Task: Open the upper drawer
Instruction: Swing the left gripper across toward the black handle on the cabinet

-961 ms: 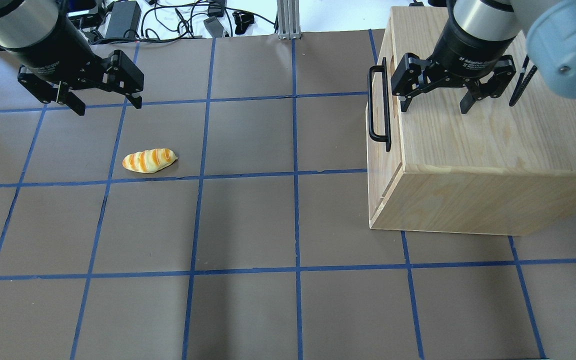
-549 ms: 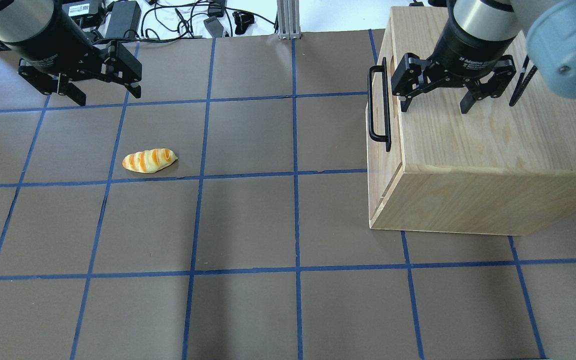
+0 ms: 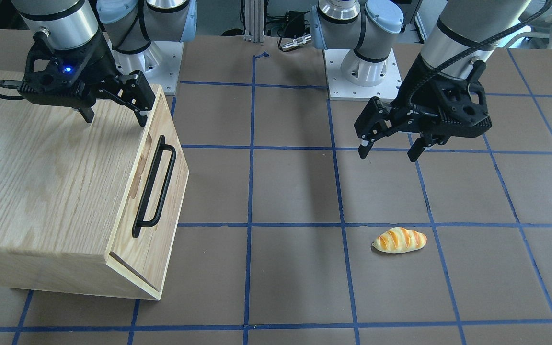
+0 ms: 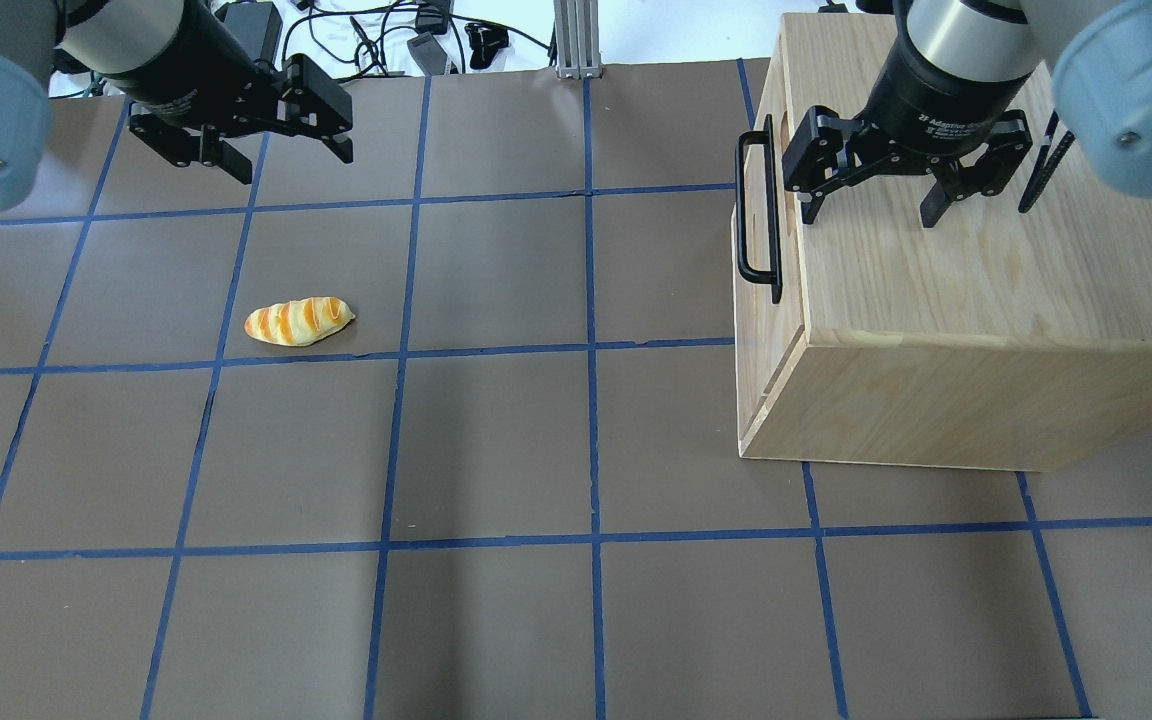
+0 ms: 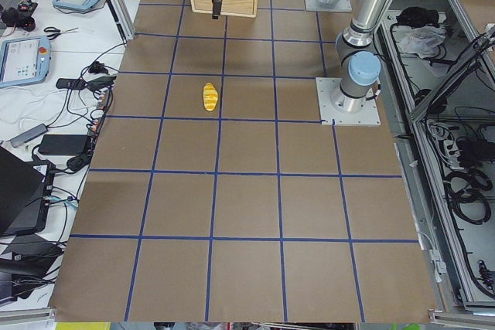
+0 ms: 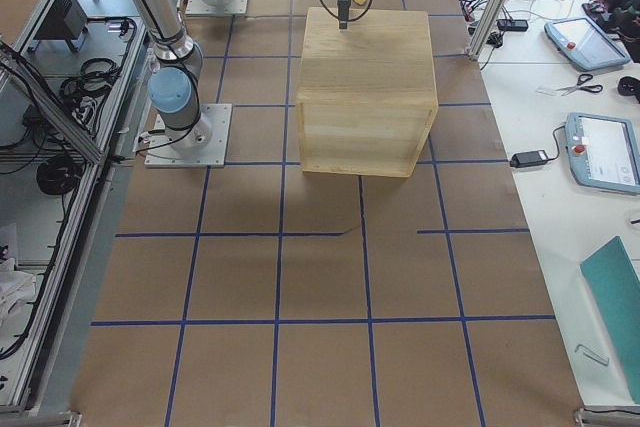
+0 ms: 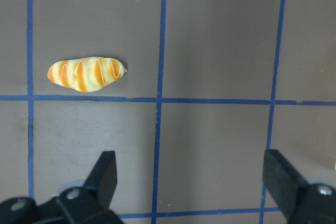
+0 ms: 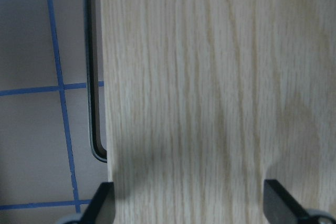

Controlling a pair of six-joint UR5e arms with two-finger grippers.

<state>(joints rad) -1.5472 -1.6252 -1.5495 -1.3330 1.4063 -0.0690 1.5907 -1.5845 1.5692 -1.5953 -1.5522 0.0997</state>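
- We are seeing the shallow pale-wood upper drawer [image 3: 134, 206] sitting flush in the oak-grain cabinet [image 3: 41, 167], its long black metal bar handle [image 3: 155, 189] ungripped.
- The right gripper [image 3: 114, 117] is hanging released over the cabinet's top, near that front edge.
- The left gripper [image 3: 387, 153] is gaping above the brown table [image 3: 295, 191], well apart from the glossy striped bread roll [image 3: 399, 239].

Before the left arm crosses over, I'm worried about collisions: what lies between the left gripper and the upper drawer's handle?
Overhead view: only bare taped table between left gripper and handle; the bread roll sits off that line.
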